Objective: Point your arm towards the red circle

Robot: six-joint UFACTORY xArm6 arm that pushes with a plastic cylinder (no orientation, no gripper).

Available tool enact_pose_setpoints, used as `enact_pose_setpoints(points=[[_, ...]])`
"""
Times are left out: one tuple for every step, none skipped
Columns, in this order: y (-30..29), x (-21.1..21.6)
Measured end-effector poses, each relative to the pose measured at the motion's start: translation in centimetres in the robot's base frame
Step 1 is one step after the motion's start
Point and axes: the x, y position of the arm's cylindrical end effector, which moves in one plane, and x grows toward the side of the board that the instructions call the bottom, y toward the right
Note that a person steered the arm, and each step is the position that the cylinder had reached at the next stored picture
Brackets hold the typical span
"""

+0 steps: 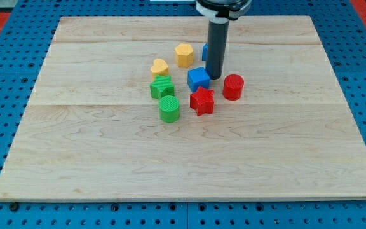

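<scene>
Tip [214, 77] between blue cube [198, 79] and red circle [233, 86]

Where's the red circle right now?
The red circle sits just right of the view's centre, right of the red star and the blue cube; my tip is just up-left of it.

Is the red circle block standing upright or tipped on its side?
Upright. The red circle shows its flat round top face upward, with the ribbed side wall below it. My tip is just to its upper left, apart from it.

Lab bench — blue pegboard [5, 38].
</scene>
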Motion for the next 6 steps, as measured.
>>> enact_pose_setpoints(points=[[-1.9,-0.4],[-3.8,-2.4],[-4.5,1.2],[-4.2,1.4],[2.0,-1.0],[8.3,-1.6]])
